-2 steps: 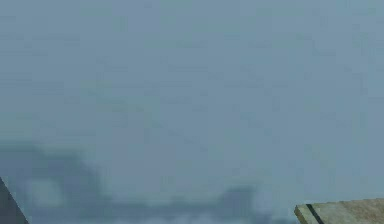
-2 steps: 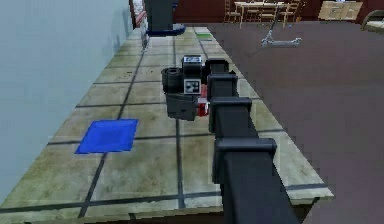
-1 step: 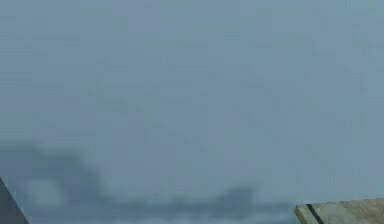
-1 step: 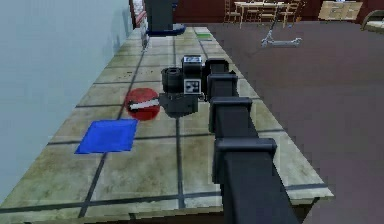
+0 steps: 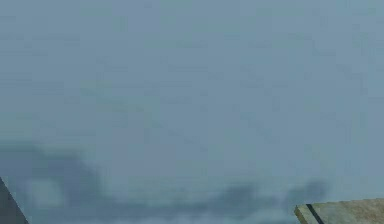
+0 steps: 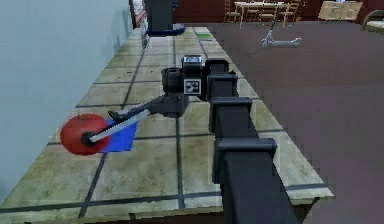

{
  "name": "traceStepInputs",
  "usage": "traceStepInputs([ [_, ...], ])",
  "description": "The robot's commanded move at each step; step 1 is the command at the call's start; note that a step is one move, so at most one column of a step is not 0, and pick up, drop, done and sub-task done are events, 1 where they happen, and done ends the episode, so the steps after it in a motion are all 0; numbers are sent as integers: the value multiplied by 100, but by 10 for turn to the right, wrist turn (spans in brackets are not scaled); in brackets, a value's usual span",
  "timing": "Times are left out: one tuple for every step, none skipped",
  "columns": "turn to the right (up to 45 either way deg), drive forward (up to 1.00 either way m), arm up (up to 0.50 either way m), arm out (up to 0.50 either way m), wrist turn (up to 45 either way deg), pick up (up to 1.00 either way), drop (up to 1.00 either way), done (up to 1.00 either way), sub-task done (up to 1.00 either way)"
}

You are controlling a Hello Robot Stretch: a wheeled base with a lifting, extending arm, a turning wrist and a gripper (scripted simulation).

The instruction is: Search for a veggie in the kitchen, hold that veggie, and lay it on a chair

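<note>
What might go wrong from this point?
The red round thing lies on the counter at the claw; I cannot tell whether it is held, and being round it may roll away. The blue thing beside it might get dragged along. The chairs stand far off, so the carry is long.

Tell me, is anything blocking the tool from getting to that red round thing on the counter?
Nothing visible does. The tool reaches right up to the red round thing on the tiled counter, with no other thing between. Whether it holds it cannot be told.
</note>
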Motion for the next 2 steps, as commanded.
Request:
traceStepInputs([
  [0, 0, 0, 0, -450, 0, 0, 0, 0],
  [0, 0, 0, 0, -90, 0, 0, 0, 0],
])
